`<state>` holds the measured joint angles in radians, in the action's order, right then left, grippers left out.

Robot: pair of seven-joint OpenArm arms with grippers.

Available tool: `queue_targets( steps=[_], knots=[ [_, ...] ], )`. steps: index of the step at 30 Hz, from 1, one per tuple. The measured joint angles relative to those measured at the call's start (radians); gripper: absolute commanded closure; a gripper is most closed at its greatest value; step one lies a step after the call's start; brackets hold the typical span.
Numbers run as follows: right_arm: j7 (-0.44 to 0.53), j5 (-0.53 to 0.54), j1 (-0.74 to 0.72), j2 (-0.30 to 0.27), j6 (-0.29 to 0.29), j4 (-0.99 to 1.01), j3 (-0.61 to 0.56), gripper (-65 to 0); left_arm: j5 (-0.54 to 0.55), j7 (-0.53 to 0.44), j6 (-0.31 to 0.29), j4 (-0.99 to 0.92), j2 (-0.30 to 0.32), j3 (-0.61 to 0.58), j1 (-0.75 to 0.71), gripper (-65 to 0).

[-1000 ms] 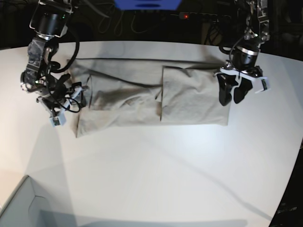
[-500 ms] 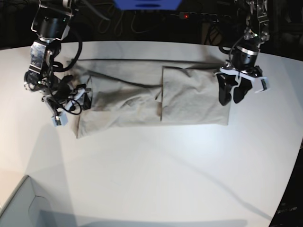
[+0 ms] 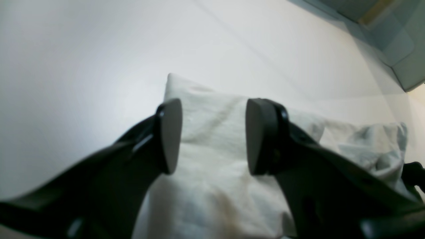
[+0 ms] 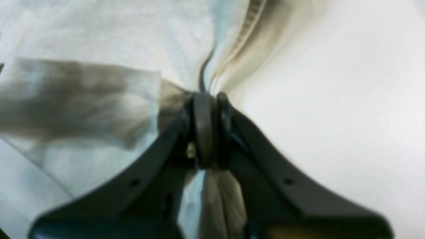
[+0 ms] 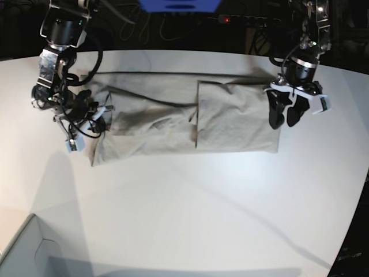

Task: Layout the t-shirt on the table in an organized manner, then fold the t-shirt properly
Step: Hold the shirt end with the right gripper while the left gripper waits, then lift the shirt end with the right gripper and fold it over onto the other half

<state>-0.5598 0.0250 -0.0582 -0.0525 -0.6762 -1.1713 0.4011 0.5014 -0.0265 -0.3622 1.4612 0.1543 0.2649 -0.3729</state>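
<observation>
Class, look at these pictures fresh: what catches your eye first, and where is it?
The long folded t-shirt stretched across the far half of the white table. At its collar end the right pincer is shut on a bunch of cloth; at the other end the left pincer hangs open over the shirt.

a pale grey box corner (image 5: 20,248) at the near left, a blue object (image 5: 179,5) at the far edge
</observation>
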Motion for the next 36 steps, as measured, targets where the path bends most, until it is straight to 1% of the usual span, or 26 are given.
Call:
queue_targets(
  steps=[3,5,7,11,18,22,27,28,32,36],
  knots=[
    [-0.006,0.0,-0.002,0.0,0.0,-0.006,0.0,0.0,0.0,0.0,0.0,0.0,0.0,0.0,0.011,-30.3],
    [-0.044,-0.01,0.002,0.004,-0.001,-0.04,0.0,0.0,0.0,0.0,0.0,0.0,0.0,0.0,0.011,-30.3],
    [-0.058,-0.029,0.012,0.02,-0.003,-0.075,0.003,0.0,0.0,0.0,0.0,0.0,0.0,0.006,0.01,-30.3],
    [-0.07,-0.04,0.053,0.042,-0.003,-0.154,0.0,0.0,-0.001,-0.005,-0.001,-0.019,0.001,0.062,0.015,-30.3],
    [-0.07,-0.034,0.082,0.114,-0.004,-0.325,-0.003,0.0,-0.002,0.003,0.0,-0.121,-0.002,0.158,0.042,-30.3],
    [-0.076,-0.042,0.104,0.141,-0.003,-0.391,-0.01,0.0,-0.002,-0.001,-0.001,-0.153,0.001,0.173,0.055,-30.3],
    [-0.148,-0.042,0.126,0.152,-0.004,-0.475,-0.108,0.0,0.0,0.0,-0.001,-0.248,-0.002,0.167,0.117,-30.3],
    [-0.151,-0.043,0.132,0.155,-0.003,-0.491,-0.126,0.0,-0.002,0.0,-0.002,-0.257,-0.002,0.165,0.122,-30.3],
    [-0.154,-0.036,0.16,0.201,-0.004,-0.549,-0.193,0.0,-0.002,0.0,-0.001,-0.269,-0.002,0.165,0.121,-30.3],
    [-0.154,-0.04,0.164,0.2,-0.004,-0.552,-0.282,0.0,-0.002,0.005,-0.001,-0.269,-0.002,0.165,0.122,-30.3]
  ],
)
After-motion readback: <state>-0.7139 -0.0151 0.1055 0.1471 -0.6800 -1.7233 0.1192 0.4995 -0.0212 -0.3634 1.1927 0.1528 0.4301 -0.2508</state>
